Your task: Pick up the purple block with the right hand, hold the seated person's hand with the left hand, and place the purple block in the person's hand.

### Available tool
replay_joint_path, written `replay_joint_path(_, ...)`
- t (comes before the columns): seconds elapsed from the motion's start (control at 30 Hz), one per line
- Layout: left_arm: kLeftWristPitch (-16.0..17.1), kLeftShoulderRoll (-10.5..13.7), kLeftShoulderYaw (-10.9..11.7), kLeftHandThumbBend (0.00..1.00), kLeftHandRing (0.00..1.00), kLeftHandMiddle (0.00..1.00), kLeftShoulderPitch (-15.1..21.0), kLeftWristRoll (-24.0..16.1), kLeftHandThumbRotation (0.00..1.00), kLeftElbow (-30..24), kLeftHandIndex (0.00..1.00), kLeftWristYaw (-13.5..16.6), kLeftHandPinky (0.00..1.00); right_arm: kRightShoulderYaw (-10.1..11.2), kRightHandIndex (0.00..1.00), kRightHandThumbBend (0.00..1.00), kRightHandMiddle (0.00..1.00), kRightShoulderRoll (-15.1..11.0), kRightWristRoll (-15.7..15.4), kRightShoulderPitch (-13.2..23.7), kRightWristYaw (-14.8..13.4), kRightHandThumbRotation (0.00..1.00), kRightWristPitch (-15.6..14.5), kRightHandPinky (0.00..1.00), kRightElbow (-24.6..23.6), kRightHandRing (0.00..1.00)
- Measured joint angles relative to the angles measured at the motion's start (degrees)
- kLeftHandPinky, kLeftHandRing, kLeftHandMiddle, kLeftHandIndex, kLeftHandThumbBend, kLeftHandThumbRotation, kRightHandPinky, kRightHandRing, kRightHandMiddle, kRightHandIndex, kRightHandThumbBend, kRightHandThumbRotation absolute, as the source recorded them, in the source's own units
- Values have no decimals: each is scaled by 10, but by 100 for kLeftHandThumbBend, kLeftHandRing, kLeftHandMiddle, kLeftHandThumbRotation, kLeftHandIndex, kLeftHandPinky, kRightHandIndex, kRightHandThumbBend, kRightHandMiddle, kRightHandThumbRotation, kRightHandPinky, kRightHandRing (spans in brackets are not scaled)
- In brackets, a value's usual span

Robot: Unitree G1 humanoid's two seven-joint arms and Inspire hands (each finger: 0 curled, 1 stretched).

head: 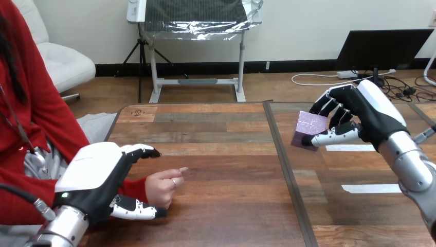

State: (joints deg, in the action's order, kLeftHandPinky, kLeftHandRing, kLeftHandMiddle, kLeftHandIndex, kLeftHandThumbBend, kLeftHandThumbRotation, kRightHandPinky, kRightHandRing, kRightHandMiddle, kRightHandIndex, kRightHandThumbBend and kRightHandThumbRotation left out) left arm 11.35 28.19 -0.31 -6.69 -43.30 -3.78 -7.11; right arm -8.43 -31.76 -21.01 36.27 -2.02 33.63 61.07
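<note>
At the near left of the counter [226, 154], round about 8 o'clock from where I stand, is the robot's left hand [95, 172], one of two robot hands on show. Its back faces up. Its fingers [143, 151] reach out fairly straight toward 3 o'clock, and its thumb [136, 208] runs the same way below them, so the hand is spread wide rather than closed.

In that gap, just to the right, lies the person's hand [162, 185], the single one at this counter. It rests loosely curled on the wood, with one finger pointing toward 2 o'clock. Its red sleeve [134, 188] passes between the robot's fingers and thumb. I cannot tell whether the robot's fingers or thumb actually touch the wrist; nothing is visibly curled round it.

Past the seam that runs down the middle of the counter, toward 2 o'clock, is the one purple block [310, 128]. It sits tilted in the right hand [373, 116], whose fingers close on the top and far side while the thumb presses its near face: a firm pinch. Whether the block's lowest corner clears the wood I cannot tell.

Two white tape strips lie flat on the counter under that arm, one [349, 147] just beside the block at its 4 o'clock, the other [371, 188] nearer me.
</note>
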Motion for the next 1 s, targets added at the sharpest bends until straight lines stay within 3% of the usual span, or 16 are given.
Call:
replay_joint_path(0.47, -21, 17, -20, 100, 76, 77, 25, -3, 19, 23, 76, -10, 73, 25, 45, 79, 39, -3, 37, -45, 6, 0, 53, 28, -47, 32)
replay_joint_path(1.0, -46, 33, -43, 100, 77, 78, 52, -25, 12, 60, 77, -13, 74, 50, 45, 78, 38, -5, 71, -87, 36, 0, 66, 28, -111, 32)
